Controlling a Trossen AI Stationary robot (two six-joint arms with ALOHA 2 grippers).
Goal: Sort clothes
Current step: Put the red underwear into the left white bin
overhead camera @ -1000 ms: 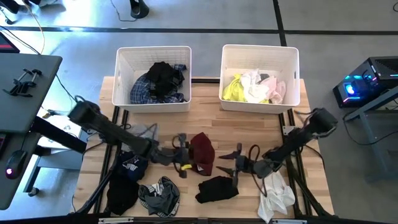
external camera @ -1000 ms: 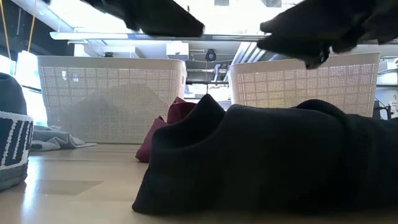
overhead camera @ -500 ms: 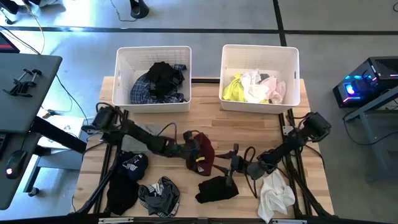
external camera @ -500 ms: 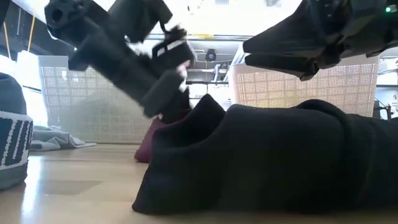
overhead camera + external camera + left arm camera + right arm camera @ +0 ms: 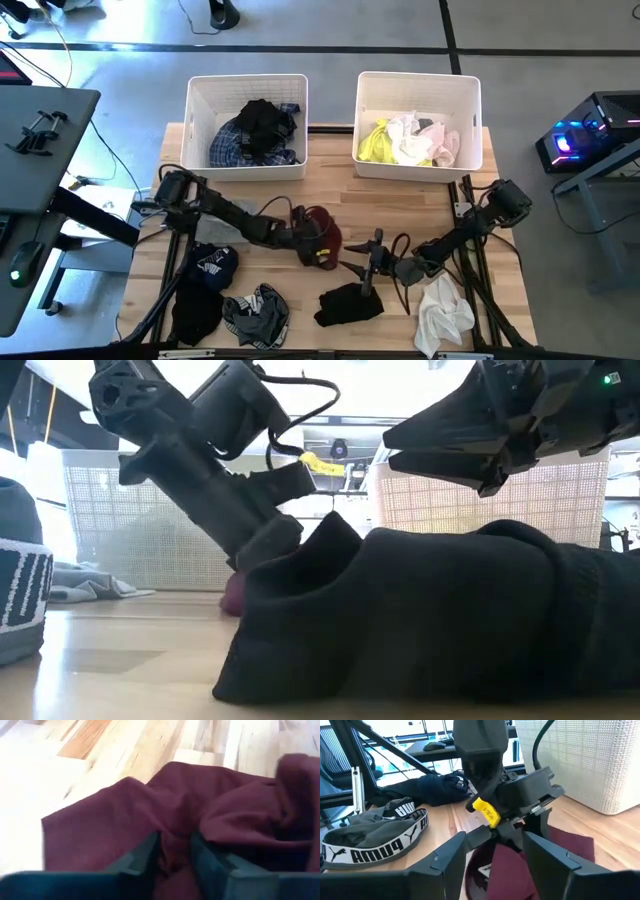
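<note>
— Where's the maroon garment?

— Mid-table, my left gripper down on it, fingers narrowly parted astride a raised fold. It looks soft and light; I'd pinch that bunched ridge, not a flat edge.

— Your right gripper?

— Part open, holding nothing, above the black garment.

— The bins?

— Left bin holds black and plaid; right bin holds yellow, white, pink.

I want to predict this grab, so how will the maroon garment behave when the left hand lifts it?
The maroon garment lies in soft folds, so it will probably sag and drape. The left hand straddles one bunched fold, so the rest may trail on the table. It looks light.
</note>
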